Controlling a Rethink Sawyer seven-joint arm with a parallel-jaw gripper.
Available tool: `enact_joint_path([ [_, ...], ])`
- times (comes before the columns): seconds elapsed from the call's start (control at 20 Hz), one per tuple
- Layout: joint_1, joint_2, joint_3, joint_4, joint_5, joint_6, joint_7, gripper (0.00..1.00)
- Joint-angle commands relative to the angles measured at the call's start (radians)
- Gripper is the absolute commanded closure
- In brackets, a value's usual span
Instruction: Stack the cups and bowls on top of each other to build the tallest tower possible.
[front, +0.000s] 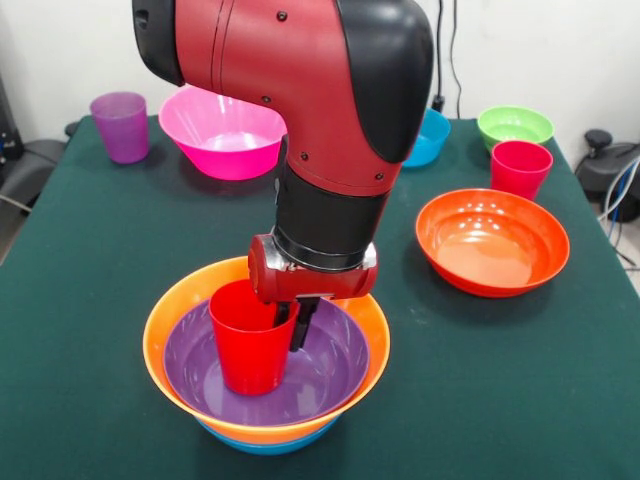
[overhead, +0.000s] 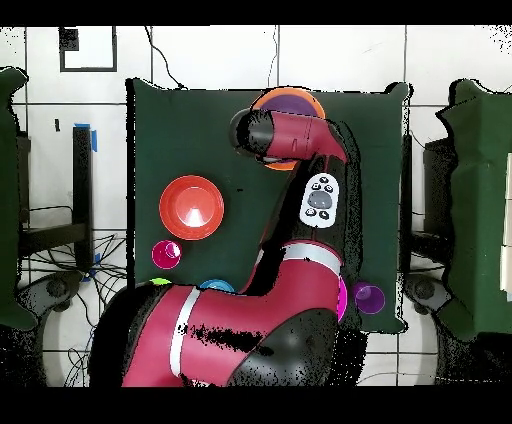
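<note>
The tower stands at the table's front edge: a blue bowl (front: 265, 443) at the bottom, an orange bowl (front: 175, 300) in it and a purple bowl (front: 325, 375) on top. From overhead the tower (overhead: 292, 100) is partly under the arm. A red cup (front: 248, 345) stands upright inside the purple bowl. My gripper (front: 292, 330) comes straight down with its black fingers (front: 303, 322) astride the cup's right wall, shut on it. A second red cup (front: 520, 167), a translucent purple cup (front: 121, 125) and several loose bowls stand apart on the cloth.
At the far side stand a pink bowl (front: 222, 132), a small blue bowl (front: 430, 138) and a green bowl (front: 515, 125). A red-orange bowl (front: 492, 240) sits at mid right; it also shows in the overhead view (overhead: 191, 207). The arm hides much of the table from overhead.
</note>
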Motion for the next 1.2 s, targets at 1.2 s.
enact_joint_path([
  [1.2,0.023,0.046,0.116,-0.024,-0.063,0.041,-0.016,1.0],
])
